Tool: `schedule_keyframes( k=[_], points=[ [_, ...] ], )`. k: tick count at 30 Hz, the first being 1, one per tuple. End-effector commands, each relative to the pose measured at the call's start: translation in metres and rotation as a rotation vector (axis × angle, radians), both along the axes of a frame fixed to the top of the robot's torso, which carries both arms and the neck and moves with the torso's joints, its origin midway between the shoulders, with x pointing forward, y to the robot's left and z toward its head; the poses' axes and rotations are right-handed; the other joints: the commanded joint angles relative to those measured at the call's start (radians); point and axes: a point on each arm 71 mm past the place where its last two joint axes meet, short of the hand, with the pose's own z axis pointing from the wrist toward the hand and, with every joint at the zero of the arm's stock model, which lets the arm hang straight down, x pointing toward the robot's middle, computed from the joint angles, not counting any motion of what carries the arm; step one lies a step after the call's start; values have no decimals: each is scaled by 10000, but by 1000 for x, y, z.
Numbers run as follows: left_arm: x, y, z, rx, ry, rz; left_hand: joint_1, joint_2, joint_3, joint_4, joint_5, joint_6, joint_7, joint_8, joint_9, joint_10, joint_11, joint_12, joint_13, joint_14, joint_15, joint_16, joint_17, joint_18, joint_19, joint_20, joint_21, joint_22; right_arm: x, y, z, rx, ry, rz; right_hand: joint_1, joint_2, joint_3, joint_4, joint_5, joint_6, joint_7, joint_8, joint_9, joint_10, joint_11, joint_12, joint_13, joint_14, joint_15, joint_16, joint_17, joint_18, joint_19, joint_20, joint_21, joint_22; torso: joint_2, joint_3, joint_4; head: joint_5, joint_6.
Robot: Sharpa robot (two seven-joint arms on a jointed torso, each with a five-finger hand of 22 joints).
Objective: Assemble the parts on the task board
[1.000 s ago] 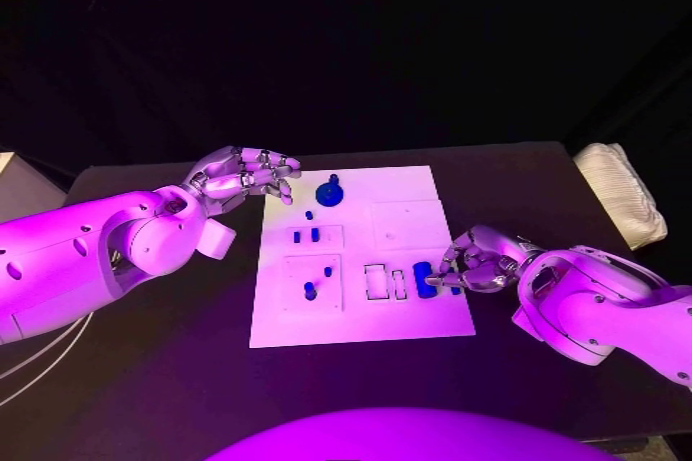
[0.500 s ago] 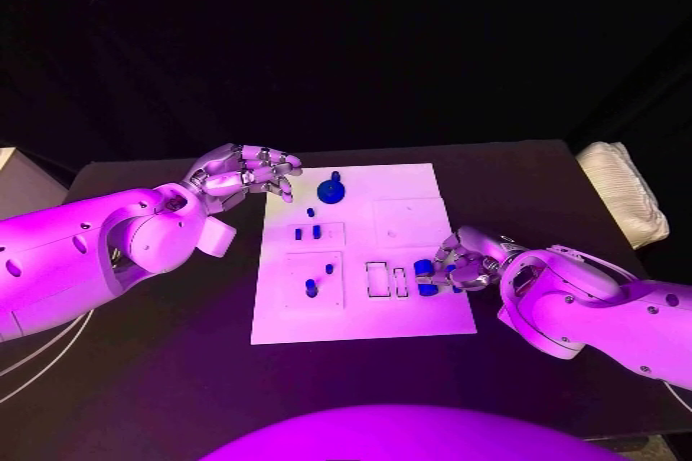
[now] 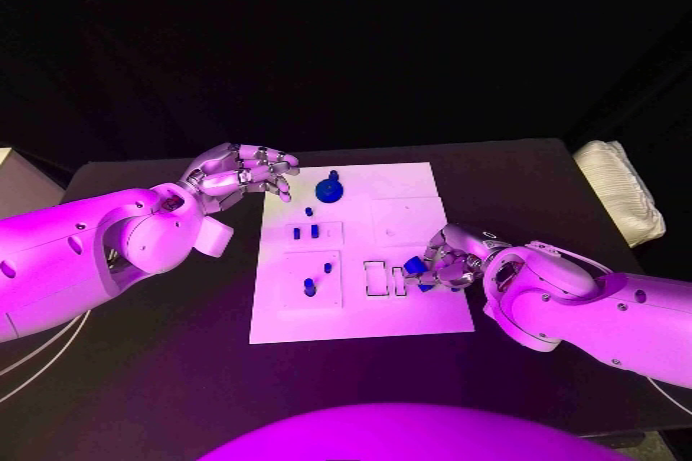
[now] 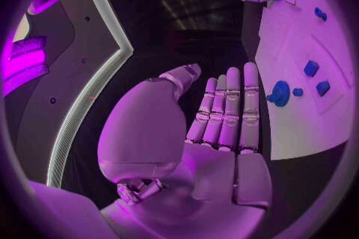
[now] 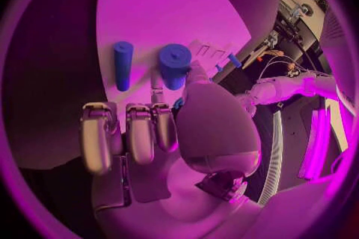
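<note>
here your right hand [image 3: 450,261] pinches a blue part [image 3: 415,267] over the task board [image 3: 361,311], by its slots, likely to seat it; your left hand [image 3: 238,171] hovers empty, fingers apart, off the board's far corner.

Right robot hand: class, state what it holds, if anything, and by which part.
The right robot hand pinches a small blue part over the task board; which part of the piece it grips cannot be told.
</note>
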Motion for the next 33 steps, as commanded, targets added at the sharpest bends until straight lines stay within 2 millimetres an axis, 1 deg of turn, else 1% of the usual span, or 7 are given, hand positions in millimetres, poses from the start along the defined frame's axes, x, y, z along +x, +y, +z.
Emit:
schedule_keyframes(
  k=[1, 5, 10, 11, 20, 26, 33],
  points=[
    [0, 0, 1, -134, -39, -19, -76, 14, 6, 73, -23, -66, -5, -17, -5, 30, 23, -15, 17, -23, 12, 25, 12, 118, -32, 7, -59, -19, -7, -3, -14, -235, 649, -72, 706, 356, 333, -15, 278, 49, -92, 101, -23, 527, -116, 142, 1909, 888, -95, 61, 1883, -196, 926, -94, 100, 2488, -13, -29, 7, 19, -4],
    [0, 0, 1, -121, -26, -10, -67, 21, 9, 72, -20, -64, -7, -15, -4, 30, 22, -15, 18, -24, 11, 26, 12, 119, -30, 6, -61, -21, -8, -3, -10, 532, 483, -391, 1003, 488, 613, 0, 728, 172, -186, 183, -56, 734, -199, 356, 2207, 901, -160, 82, 1945, -222, 953, -146, 234, 2530, -18, -11, 11, 40, 19],
    [0, 0, 0, -112, -16, -5, -67, 21, 9, 72, -20, -64, -7, -15, -4, 30, 22, -15, 18, -24, 11, 26, 12, 119, -30, 6, -61, -21, -8, -2, 1, 1517, 215, -549, 1073, 602, 785, 9, 826, 247, -240, 230, -71, 795, -249, 419, 2295, 922, -201, 118, 2049, -250, 982, -181, 378, 2571, -15, -23, 13, 26, 64],
    [0, 0, 0, -109, -8, -12, -67, 21, 9, 72, -20, -64, -7, -15, -4, 30, 22, -15, 18, -24, 11, 26, 12, 119, -30, 6, -61, -21, -7, -1, 5, 1714, 92, -518, 1116, 696, 901, 5, 843, 249, -259, 228, -89, 754, -267, 367, 2236, 925, -217, 124, 2066, -249, 981, -197, 375, 2571, -18, -29, 18, 19, 79],
    [1, 0, -1, -73, 70, -52, -43, 32, 16, 69, -16, -59, -9, -10, -3, 25, 20, -16, 18, -29, 9, 27, 12, 121, -26, 6, -66, -24, -5, 11, 31, 2498, -223, -25, 1051, 763, 1158, 11, 634, 281, -274, 232, -144, 770, -283, 370, 2257, 958, -234, 182, 2233, -263, 995, -224, 443, 2590, -1, -17, 16, 28, 94],
    [1, 0, -1, -75, 98, -98, -38, 32, 17, 68, -15, -61, -7, -10, -4, 22, 21, -17, 18, -30, 8, 28, 12, 122, -25, 6, -68, -25, -5, 28, 24, 2426, 512, 427, 839, 713, 1318, 12, 269, 335, -277, 251, -195, 728, -286, 294, 2190, 957, -235, 182, 2239, -254, 985, -223, 395, 2578, 11, 4, -7, 86, 51],
    [1, -1, -1, -62, 136, -128, -28, 35, 17, 69, -11, -65, -4, -11, -5, 16, 23, -19, 18, -34, 9, 28, 12, 123, -22, 6, -72, -27, -5, 43, 15, 2109, 985, 656, 308, 698, 1373, 33, 122, 409, -263, 261, -267, 748, -278, 287, 2206, 962, -225, 189, 2266, -258, 989, -212, 415, 2584, 10, -6, 31, 68, 39]
  ],
)
